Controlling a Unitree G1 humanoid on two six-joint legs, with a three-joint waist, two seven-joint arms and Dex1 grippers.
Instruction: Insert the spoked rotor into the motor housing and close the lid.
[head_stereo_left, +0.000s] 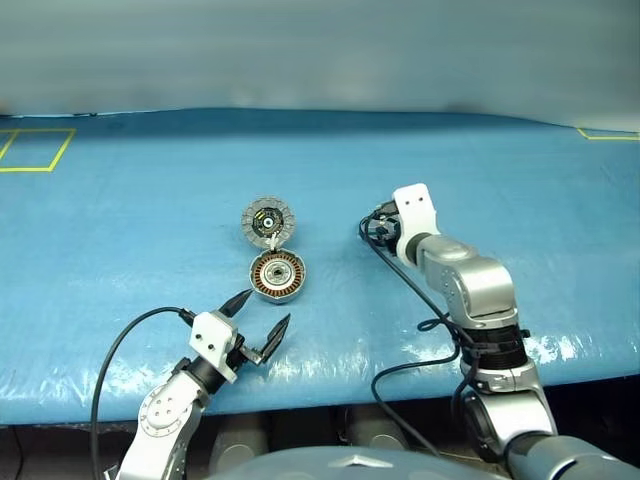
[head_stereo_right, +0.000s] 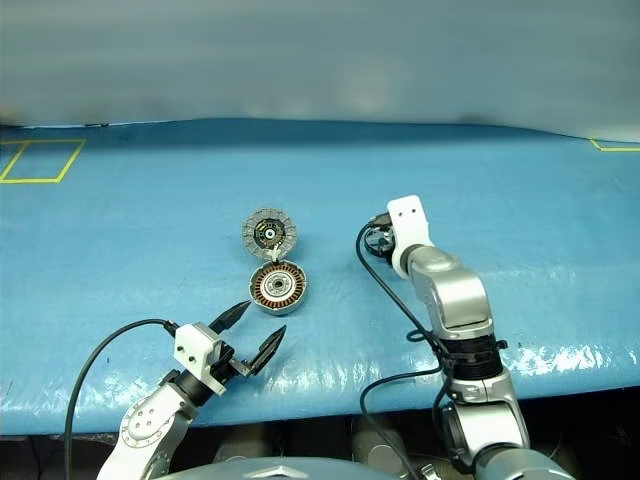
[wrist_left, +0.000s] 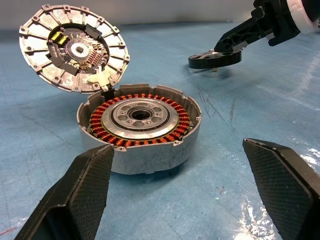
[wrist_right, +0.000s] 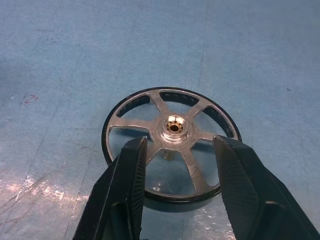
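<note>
1. Right, from the head camera I see the motor housing sitting on the blue table, its lid hinged open and tilted up on the far side. My left gripper hangs just short of the housing, fingers spread wide – nothing between them.
2. Left wrist camera: copper windings ring the silver bearing inside the housing, and the lid shows its silver radial segments (a small circuit board at the centre).
3. Right wrist camera: my right gripper reaches over the spoked rotor with its fingers half apart. They overlap the rim – whether they pinch it I cannot tell. The rotor is well to the housing's right.
</note>
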